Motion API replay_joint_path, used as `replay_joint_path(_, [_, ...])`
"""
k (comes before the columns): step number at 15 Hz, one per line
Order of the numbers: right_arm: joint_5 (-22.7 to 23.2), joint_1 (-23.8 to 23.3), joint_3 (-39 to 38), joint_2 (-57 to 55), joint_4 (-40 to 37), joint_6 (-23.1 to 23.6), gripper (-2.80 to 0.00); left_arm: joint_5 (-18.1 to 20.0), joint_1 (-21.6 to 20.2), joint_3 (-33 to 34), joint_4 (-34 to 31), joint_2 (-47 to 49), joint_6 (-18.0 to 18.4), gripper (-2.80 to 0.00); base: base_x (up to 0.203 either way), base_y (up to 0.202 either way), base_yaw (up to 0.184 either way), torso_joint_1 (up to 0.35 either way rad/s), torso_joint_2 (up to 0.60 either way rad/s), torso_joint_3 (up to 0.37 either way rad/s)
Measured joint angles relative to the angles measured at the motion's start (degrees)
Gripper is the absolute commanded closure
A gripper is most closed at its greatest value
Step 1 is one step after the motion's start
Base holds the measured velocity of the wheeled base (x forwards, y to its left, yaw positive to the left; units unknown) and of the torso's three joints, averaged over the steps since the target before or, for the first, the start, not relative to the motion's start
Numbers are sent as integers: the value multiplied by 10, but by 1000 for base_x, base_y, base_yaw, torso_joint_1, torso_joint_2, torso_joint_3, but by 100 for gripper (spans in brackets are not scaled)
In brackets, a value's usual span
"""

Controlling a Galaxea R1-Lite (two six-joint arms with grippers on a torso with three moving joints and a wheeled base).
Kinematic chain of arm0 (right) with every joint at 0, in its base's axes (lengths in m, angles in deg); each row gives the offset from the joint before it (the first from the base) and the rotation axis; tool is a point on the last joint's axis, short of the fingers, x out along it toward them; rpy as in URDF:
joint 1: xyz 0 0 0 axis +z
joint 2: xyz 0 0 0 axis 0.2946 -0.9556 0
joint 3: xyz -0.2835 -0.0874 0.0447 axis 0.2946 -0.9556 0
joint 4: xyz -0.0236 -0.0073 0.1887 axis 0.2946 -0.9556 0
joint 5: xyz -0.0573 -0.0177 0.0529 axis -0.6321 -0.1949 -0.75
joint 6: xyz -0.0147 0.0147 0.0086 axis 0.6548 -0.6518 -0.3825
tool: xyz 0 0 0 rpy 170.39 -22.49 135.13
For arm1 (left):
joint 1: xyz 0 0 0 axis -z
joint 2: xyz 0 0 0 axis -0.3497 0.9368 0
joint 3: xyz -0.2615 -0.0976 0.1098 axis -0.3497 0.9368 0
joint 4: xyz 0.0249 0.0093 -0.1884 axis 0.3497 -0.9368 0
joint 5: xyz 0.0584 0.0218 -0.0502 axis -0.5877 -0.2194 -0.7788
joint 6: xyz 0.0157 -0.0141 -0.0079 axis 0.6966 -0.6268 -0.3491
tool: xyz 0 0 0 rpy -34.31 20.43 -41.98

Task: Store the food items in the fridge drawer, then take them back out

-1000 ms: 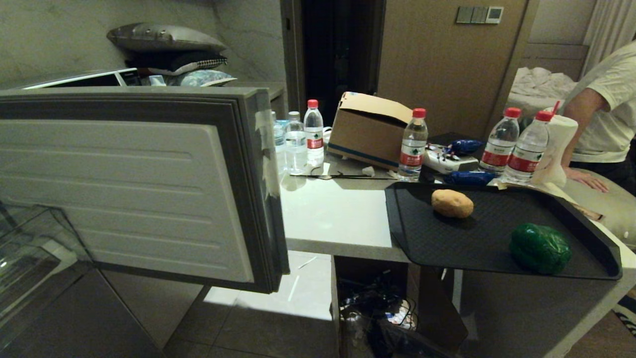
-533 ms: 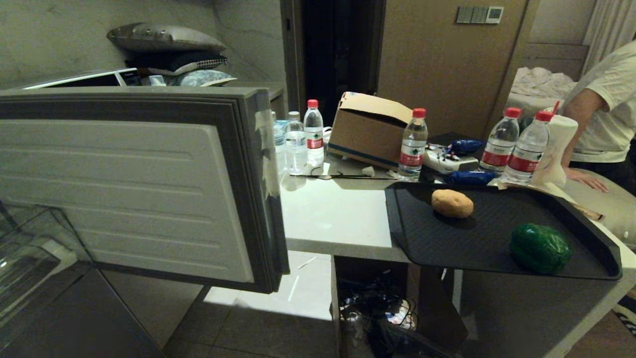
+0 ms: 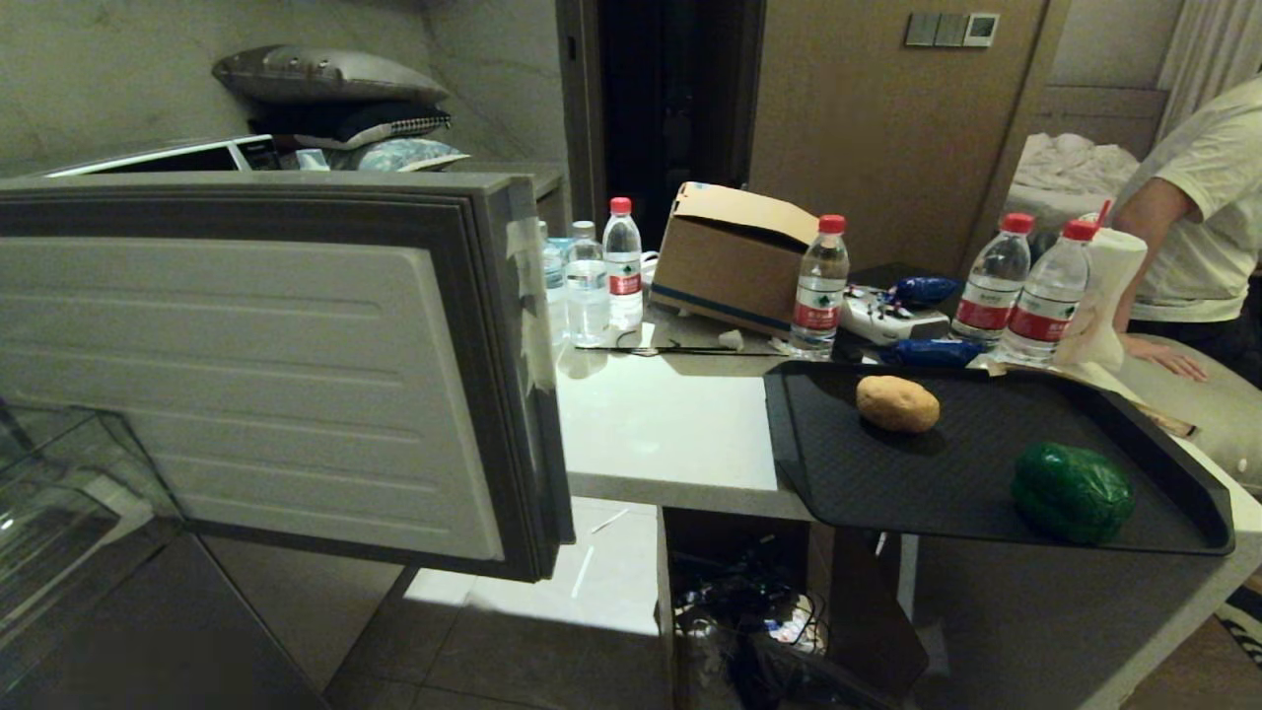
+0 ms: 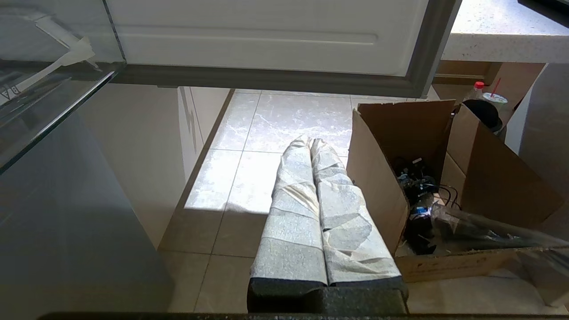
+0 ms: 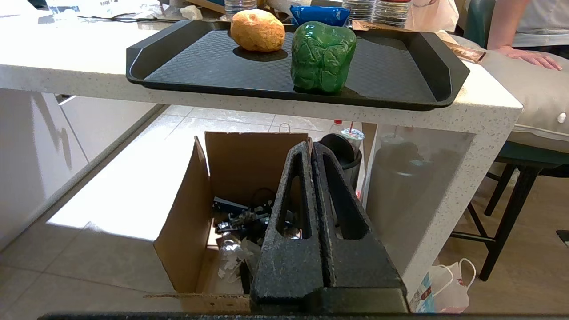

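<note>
We take the tray (image 3: 868,473) as our landmark: black, it sits on the pale counter (image 3: 661,424) with one corner over the counter's front edge. The potato (image 3: 897,403) lies on the tray toward its far side, and the green item (image 3: 1072,492) lies on the tray near its front right edge, well apart from the potato; in our right wrist view both show on the tray, potato (image 5: 258,30) and green item (image 5: 323,57) just beside each other. To the left of the tray, past the bare counter, the drawer (image 3: 256,365) stands pulled out, its white ribbed inner face toward us, tape scraps on the edge nearest the tray, and its clear bin (image 3: 59,493) at the far left. Behind the tray stand bottles (image 3: 819,286) with red caps and a cardboard box (image 3: 735,258); beyond its right end a person (image 3: 1198,217) rests a hand on a cushion. Below the tray's level, our right gripper (image 5: 311,149) hangs over an open carton (image 5: 195,222) on the floor, its fingers pressed together and holding nothing. Our left gripper (image 4: 310,141), wrapped in pale tape, hangs over the tiled floor (image 4: 240,178) beneath the drawer, its fingers likewise pressed together and bare.
</note>
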Motion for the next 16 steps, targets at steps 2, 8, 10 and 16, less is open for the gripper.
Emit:
replay_joint_path(2, [0, 0, 0, 0, 0, 0, 0, 0, 0, 0, 0, 0, 0, 0, 0, 0, 0, 0, 0, 0])
replay_joint_path(8, [0, 0, 0, 0, 0, -1, 0, 0, 0, 0, 0, 0, 0, 0, 0, 0, 0, 0, 0, 0])
replay_joint_path(10, [0, 0, 0, 0, 0, 0, 0, 0, 0, 0, 0, 0, 0, 0, 0, 0, 0, 0, 0, 0])
replay_joint_path(16, [0, 0, 0, 0, 0, 0, 0, 0, 0, 0, 0, 0, 0, 0, 0, 0, 0, 0, 0, 0])
